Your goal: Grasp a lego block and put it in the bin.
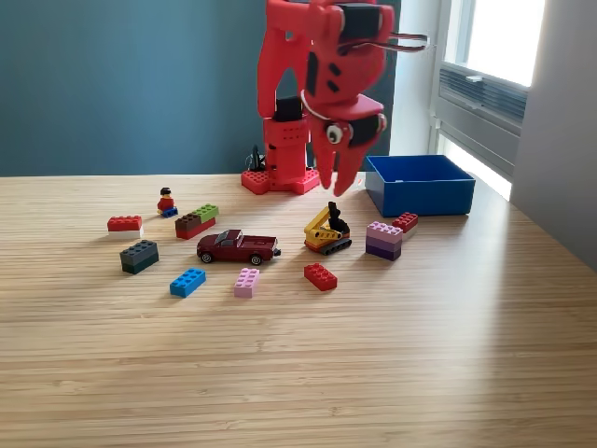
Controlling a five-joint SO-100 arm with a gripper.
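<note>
Gripper (337,183) red, raised above table (448,355), jaws narrowly parted, holding nothing; hangs over yellow toy excavator (327,232); blue bin (420,184) at exterior view's right; red lego brick (320,276) below excavator

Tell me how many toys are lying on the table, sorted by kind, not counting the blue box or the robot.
Loose brick pieces: 8 (red, dark grey, brown-green-red stack, blue, pink, red, pink-purple stack, dark red)
Vehicles: 2 (car, yellow digger)
Figures: 1 (minifigure)
Total: 11
</note>
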